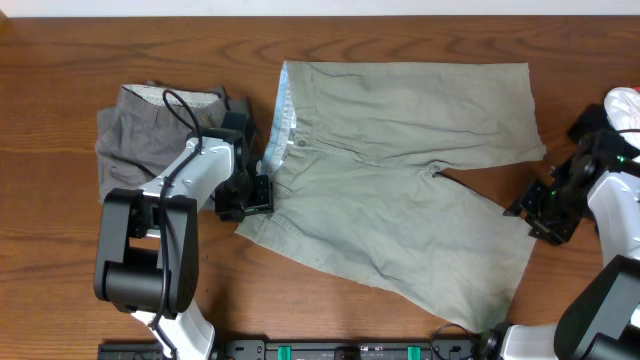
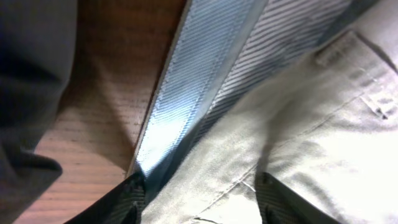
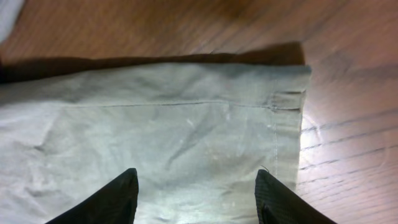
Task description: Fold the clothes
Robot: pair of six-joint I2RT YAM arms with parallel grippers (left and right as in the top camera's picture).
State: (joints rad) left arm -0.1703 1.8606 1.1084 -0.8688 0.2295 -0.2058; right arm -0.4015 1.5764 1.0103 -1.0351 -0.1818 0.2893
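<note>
Light khaki-grey shorts (image 1: 400, 170) lie spread flat across the middle of the table, waistband at the left with its pale blue lining (image 1: 283, 120) showing. Darker grey shorts (image 1: 140, 140) sit folded at the left. My left gripper (image 1: 258, 192) is open at the waistband's lower corner, fingers either side of the khaki cloth (image 2: 249, 155) and the blue lining (image 2: 180, 106). My right gripper (image 1: 535, 210) is open over the hem of the lower leg (image 3: 186, 124), its fingertips spread above the cloth.
A white object (image 1: 625, 108) lies at the right edge behind the right arm. Brown wooden tabletop (image 1: 60, 250) surrounds the garments. A black rail (image 1: 350, 350) runs along the front edge.
</note>
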